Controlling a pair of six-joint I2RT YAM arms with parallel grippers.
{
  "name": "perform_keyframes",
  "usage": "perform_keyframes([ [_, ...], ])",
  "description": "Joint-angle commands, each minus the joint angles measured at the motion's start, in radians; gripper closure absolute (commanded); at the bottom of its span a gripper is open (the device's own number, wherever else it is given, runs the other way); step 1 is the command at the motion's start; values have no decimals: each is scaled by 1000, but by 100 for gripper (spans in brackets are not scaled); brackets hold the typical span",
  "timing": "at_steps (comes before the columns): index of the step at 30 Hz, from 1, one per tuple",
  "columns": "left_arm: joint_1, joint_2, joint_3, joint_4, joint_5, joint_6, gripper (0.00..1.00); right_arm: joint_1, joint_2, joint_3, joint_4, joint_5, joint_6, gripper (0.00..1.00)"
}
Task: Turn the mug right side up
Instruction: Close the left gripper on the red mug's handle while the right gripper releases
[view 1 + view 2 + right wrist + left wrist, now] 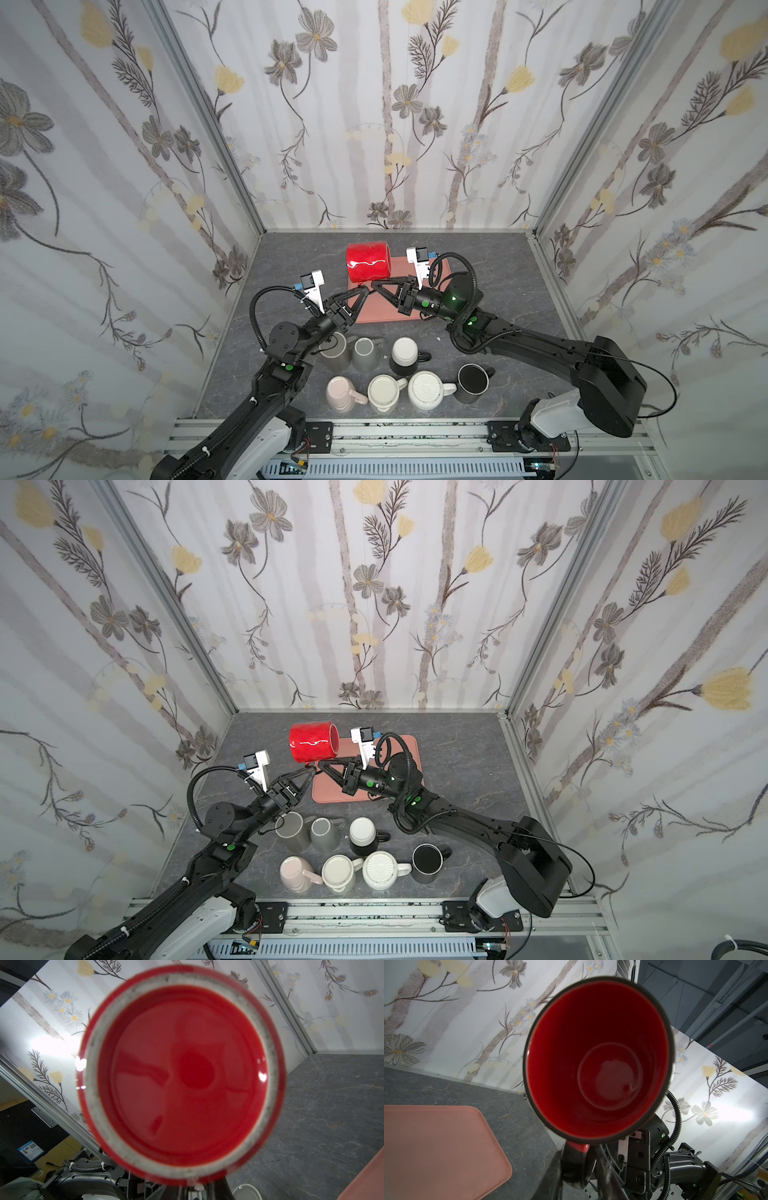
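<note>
**Hazards (my judgement)**
- Desk [498,270]: hard surface. If the mug [368,262] is let go from this height it would likely chip or roll.
- Tray [436,1147]: only its far left corner lies under the load, so a slip may miss it.
- Other mugs [428,390]: crowded close under the left arm. A wide swing during the turn could knock them.
- Cause: the whole weight hangs from the handle [578,1147], a small purchase, and two claws crowd it at once. If one lets go before the other has bitten, the load drops. A loose pinch lets it swivel.

**Location**
- Mug: red, held in the air on its side, clear of the desk and just above both claws. The mouth faces the left arm's camera and the base faces the right's.
- Right claw [372,284]: clamped tight on the handle beneath the mug.
- Left claw [366,291]: narrow, with its tips at the same handle, just beside the right claw's. I cannot tell whether it grips.
</note>
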Motion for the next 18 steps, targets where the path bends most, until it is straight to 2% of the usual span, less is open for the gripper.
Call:
perform_keyframes([
  [1, 1, -14, 18, 42, 9, 3, 75, 7, 11, 14, 118, -9, 22, 100],
  [7, 1, -39, 30, -29, -28, 36, 91, 15, 25, 6, 134, -20, 45, 100],
  [9, 0, -37, 41, -53, -41, 47, 100, 17, 26, 2, 132, -20, 48, 100],
  [11, 0, -38, 55, -78, -54, 58, 100, 17, 21, -5, 122, -14, 48, 100],
  [13, -2, -38, 74, -116, -69, 75, 100, 15, 8, -16, 103, 2, 44, 88],
  [15, -3, -37, 108, -182, -88, 106, 100, 14, -17, -34, 58, 32, 15, 67],
  [16, -3, -36, 120, -210, -99, 119, 100, 12, -31, -43, 38, 46, 1, 60],
  [18, -5, -22, 160, -290, -125, 157, 100, 7, -68, -76, 2, 76, -27, 54],
])
